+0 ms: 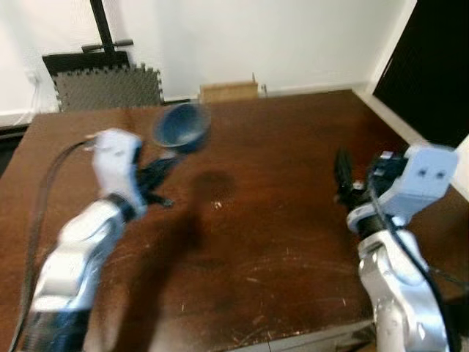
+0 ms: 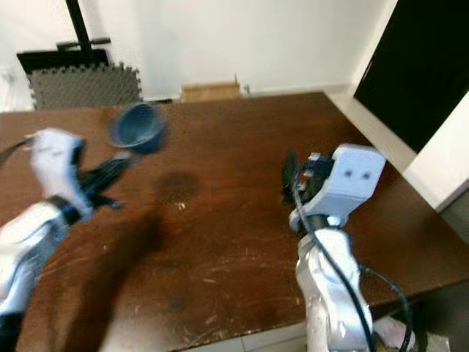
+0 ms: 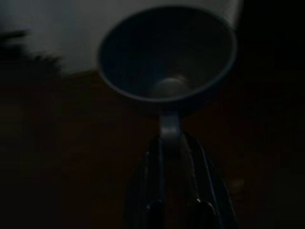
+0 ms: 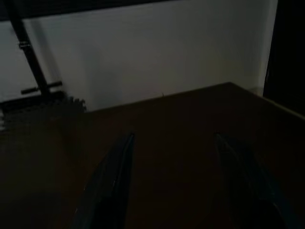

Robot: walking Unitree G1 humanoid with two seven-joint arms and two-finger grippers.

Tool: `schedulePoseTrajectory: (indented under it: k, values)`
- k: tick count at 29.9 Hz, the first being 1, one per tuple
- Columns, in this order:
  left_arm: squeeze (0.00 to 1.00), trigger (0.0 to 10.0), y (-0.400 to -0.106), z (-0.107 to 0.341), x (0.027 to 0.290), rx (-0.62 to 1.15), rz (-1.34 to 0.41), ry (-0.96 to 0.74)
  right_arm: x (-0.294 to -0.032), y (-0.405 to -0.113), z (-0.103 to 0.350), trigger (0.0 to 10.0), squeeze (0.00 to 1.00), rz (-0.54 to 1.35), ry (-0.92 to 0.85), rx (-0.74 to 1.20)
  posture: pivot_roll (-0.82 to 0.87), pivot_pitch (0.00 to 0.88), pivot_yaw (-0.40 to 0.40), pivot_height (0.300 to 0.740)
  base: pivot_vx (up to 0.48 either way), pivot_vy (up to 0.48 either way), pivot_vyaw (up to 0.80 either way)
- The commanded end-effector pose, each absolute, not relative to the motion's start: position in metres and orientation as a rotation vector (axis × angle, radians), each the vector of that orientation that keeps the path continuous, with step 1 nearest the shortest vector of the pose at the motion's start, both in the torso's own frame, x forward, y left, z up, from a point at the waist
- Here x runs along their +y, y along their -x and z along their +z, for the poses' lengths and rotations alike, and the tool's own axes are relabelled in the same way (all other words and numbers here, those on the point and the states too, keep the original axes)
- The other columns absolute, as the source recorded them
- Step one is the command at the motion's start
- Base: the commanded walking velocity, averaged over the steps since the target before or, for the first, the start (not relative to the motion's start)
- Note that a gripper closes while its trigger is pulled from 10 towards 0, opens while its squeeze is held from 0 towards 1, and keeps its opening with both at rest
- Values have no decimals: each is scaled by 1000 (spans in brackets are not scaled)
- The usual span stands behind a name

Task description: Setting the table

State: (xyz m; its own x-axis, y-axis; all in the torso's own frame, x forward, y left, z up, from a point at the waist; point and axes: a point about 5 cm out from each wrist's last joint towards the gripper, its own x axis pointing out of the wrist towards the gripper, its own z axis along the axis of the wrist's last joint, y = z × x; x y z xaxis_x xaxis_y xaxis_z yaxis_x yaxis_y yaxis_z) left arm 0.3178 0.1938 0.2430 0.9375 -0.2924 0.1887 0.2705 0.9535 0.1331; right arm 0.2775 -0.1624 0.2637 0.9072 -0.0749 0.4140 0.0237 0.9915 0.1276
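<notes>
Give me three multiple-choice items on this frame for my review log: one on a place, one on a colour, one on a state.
1. Where is the bowl?
A. held up over the table's far left part
B. on the floor
C. on the table's near right corner

2. What colour is the bowl?
A. white
B. dark blue
C. red

3. How does the right claw stand?
A. shut on a cup
B. shut on the bowl
C. open, holding nothing

Answers: 1 A, the left claw grips it by a tab under its rim and its shadow falls on the wood below; 2 B, both eye views show blue; 3 C, the right wrist view shows its fingers spread over bare wood.
</notes>
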Motion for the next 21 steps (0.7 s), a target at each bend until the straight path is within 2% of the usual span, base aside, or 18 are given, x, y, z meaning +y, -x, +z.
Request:
schedulePoseTrajectory:
  k: [1, 3, 7, 11, 13, 17, 21]
  values:
    - [0, 10000, -291, 245, 183, -232, -370, -264, -155, -264, 246, 10000, 0, -32, -94, -392, 55, 71, 8, 740, 0, 0, 0]
    - [0, 10000, -287, 246, 182, -222, -379, -243, -154, -262, 237, 10000, 0, -30, -105, -364, 70, 55, 8, 740, 0, 0, 0]
    - [0, 10000, -276, 235, 190, -102, -273, 15, -149, -264, 215, 10000, 0, -29, -121, -304, 74, 37, 13, 740, 0, 0, 0]
    - [0, 10000, -280, 238, 189, -133, -220, 20, -148, -271, 223, 10000, 0, -29, -139, -334, 81, 28, 10, 740, 0, 0, 0]
    - [0, 10000, -292, 243, 186, -154, -163, 7, -150, -280, 235, 10000, 0, -27, -149, -380, 83, 13, 8, 740, 0, 0, 0]
    - [0, 10000, -297, 242, 178, -142, -158, 13, -155, -286, 239, 10000, 0, -37, -257, -395, 80, 7, 6, 740, 0, 0, 0]
    - [0, 10000, -294, 239, 174, -116, -166, 40, -154, -285, 240, 10000, 0, -34, -254, -407, 77, 9, 6, 740, 0, 0, 0]
